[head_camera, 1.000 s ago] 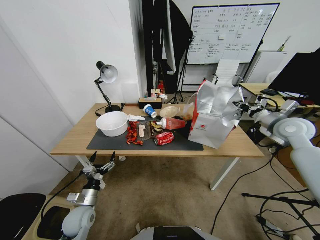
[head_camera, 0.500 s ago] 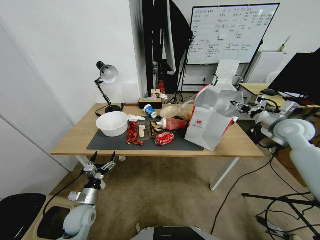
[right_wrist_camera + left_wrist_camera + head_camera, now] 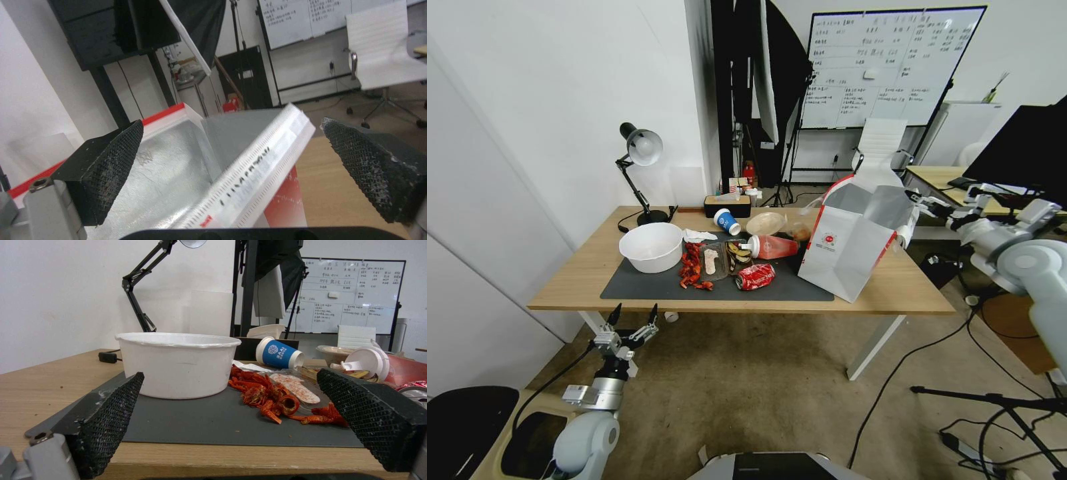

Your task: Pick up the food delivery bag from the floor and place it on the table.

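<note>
On the table (image 3: pixel 894 287), food delivery bag (image 3: pixel 844 257) just beside the spread-fingered right gripper (image 3: pixel 924 203)

The food delivery bag (image 3: pixel 846 248) has a smooth white outside and crinkled, shiny silver foil lining. The counter (image 3: pixel 894 287) is matt light wood under a dull dark grey mat (image 3: pixel 647 285). The right pincer (image 3: pixel 231 173) has rough, black, cross-hatched rubbery pads (image 3: pixel 111 166).

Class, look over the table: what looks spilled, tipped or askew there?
Red crayfish shells lie loose on the dark grey mat. A blue paper cup lies on its side, and a red can is crushed. The food delivery bag stands crooked on the table, its top gaping open.
</note>
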{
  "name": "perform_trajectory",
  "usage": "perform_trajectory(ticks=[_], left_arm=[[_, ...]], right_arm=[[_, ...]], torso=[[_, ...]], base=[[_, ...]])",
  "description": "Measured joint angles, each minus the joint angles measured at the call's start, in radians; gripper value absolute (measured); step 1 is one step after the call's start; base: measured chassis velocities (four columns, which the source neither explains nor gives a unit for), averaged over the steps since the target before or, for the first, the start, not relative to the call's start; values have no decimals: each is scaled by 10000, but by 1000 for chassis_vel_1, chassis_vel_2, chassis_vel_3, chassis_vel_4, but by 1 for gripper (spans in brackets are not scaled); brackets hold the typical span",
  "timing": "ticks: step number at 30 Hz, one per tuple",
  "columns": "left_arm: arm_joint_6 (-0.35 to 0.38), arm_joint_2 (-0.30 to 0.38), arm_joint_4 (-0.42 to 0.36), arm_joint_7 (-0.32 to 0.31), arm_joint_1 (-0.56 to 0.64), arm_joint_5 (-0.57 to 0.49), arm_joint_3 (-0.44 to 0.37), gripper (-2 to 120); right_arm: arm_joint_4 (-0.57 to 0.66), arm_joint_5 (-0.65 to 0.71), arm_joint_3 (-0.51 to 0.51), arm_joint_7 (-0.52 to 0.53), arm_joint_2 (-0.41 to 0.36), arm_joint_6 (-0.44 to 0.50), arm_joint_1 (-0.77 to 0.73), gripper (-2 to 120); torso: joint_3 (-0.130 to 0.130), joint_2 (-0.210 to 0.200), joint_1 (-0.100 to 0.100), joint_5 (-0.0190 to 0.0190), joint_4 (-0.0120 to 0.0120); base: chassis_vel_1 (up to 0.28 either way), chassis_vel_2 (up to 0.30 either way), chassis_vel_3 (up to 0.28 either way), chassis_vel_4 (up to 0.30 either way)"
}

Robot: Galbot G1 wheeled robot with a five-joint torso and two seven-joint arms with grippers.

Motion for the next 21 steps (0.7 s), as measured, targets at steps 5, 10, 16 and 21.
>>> perform_trajectory(ticks=[5,10,16,21], left_arm=[[-91,-30,-33,-9,20,-25,-32,100],[-213,-22,-38,-39,41,-263,-84,100],[-237,13,-32,-213,5,-421,-81,100],[-237,4,-32,-247,-28,-487,-25,100]], right_arm=[[680,-521,623,177,141,406,-528,100],[2366,-1195,2236,776,847,334,-1851,100],[4037,-1433,3495,1329,1705,-274,-2853,100],[5117,-2046,3774,1689,2575,-713,-3722,100]], torso=[[1,-1,1,-1,6],[0,0,0,1,-4],[0,0,-1,-4,1],[0,0,0,4,1]], base=[[0,0,0,0],[0,0,0,0],[0,0,0,0],[0,0,0,0]])
